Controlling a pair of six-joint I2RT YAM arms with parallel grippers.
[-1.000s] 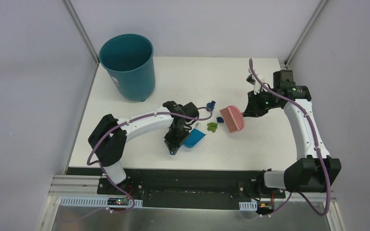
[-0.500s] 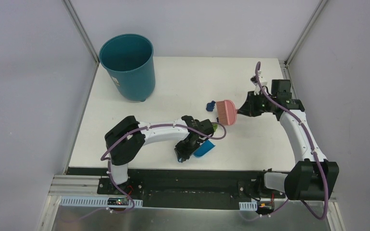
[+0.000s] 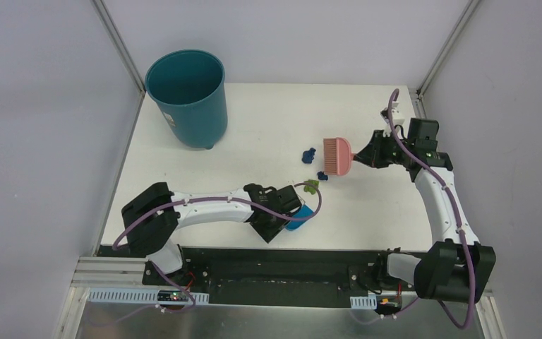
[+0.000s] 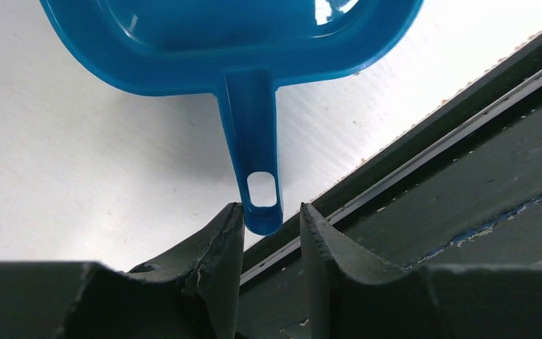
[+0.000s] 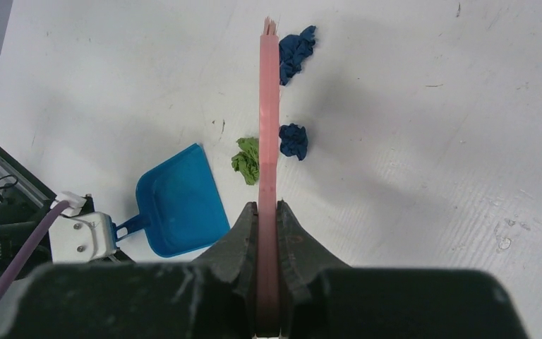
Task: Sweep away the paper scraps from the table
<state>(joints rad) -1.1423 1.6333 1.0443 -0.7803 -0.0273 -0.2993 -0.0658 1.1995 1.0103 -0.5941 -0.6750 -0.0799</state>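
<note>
While the right gripper [image 5: 268,212] stays clamped on the handle of the pink brush [image 3: 337,155], the left side changed most since a second ago. The left arm has swung down toward the near edge of the table [image 3: 254,127] and carried the blue dustpan [image 3: 300,215] right and nearer with it. The left gripper [image 4: 269,208] has also let go. Its jaws now stand parted with the dustpan handle's tip between them, and a clear gap shows on one side. The brush moved too, up and back from beside the green scrap, and its bristle head now faces left, between and a bit right of the two blue wads. Three paper scraps show, all on the table right of centre. A dark blue wad [image 3: 308,154] lies just left of the bristles. A second dark blue wad [image 3: 322,175] sits just below the brush head, and in the right wrist view it is right beside the brush edge. An olive-green wad [image 3: 311,186] lies just off the dustpan's mouth, close to it but outside the tray. All three are small, crumpled and irregular. The dustpan lies flat on the table with its handle toward the near edge, and its tray shows plain blue plastic with some glare. The teal bin [image 3: 187,95] stands upright at the far left corner, well apart from the scraps. Only its inner walls show, so I cannot tell what is in it.
</note>
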